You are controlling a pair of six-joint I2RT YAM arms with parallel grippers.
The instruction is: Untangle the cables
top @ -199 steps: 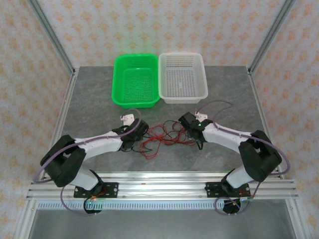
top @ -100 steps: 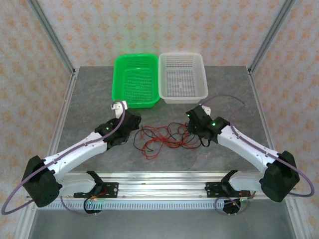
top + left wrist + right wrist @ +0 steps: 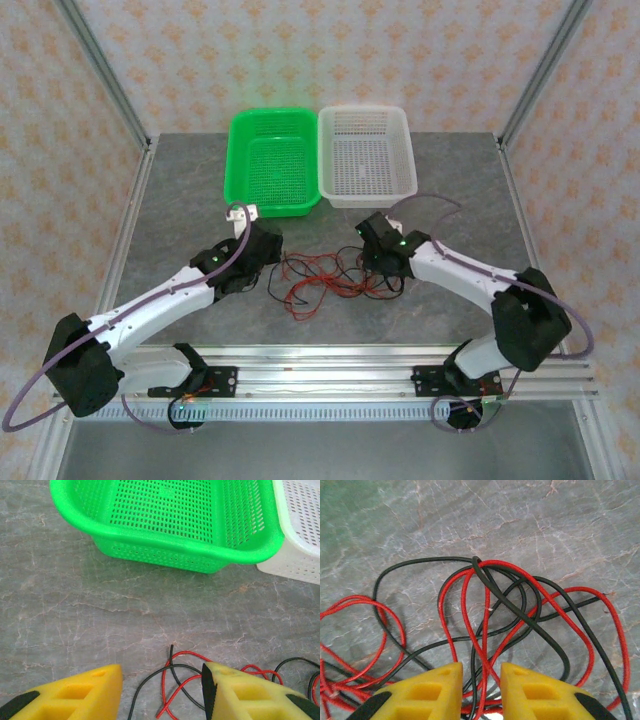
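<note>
Several thin red and black cables (image 3: 325, 280) lie tangled at five o'clock from the green basket (image 3: 270, 211); they look light, limp and snag-prone. The left gripper (image 3: 161, 675) gapes open. The right gripper (image 3: 481, 677), barely parted, straddles strands. Pinch one outer loop.

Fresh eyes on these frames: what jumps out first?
The tangle of red and black cables lies in the middle of the grey table. The right gripper sits low over it, jaws narrowly apart with strands between them; the left gripper stands wider open at its left end. Behind, a bright green basket and a white basket sit side by side.
</note>
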